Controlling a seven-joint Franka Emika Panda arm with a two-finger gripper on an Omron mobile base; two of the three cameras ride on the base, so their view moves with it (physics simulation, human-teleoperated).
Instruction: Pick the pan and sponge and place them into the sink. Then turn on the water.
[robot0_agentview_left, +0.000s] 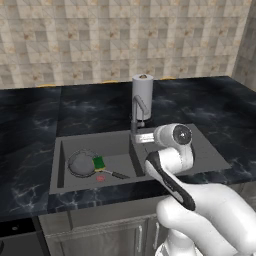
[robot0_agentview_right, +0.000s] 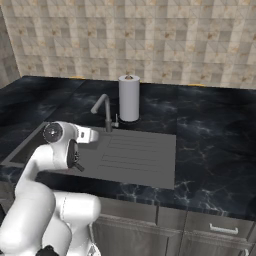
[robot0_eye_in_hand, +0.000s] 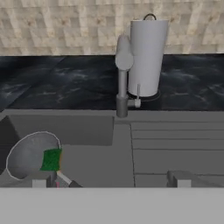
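In the left base view, nearest you, the white arm rises from 5 o'clock and its hand ends at the faucet (robot0_agentview_left: 138, 112) base. The pan (robot0_agentview_left: 81, 163) and sponge (robot0_agentview_left: 99, 162) already lie in the sink (robot0_agentview_left: 60, 165), at 9 o'clock from the hand, the pan's handle running toward 4 o'clock. No stream shows, so I judge the water is what's left.

In the right base view, the hand points toward 3 o'clock, at the faucet, whose upright is near, beyond it. A paper-towel roll (robot0_agentview_right: 129, 98) stands just behind on the dark marble bench (robot0_agentview_right: 215, 130).

In the hand view, the fingers (robot0_eye_in_hand: 39, 183) stand well apart, released, holding nothing. The faucet's small lever (robot0_eye_in_hand: 137, 101) lies at 12 o'clock, ahead between them, with tiled wall (robot0_eye_in_hand: 57, 26) beyond.
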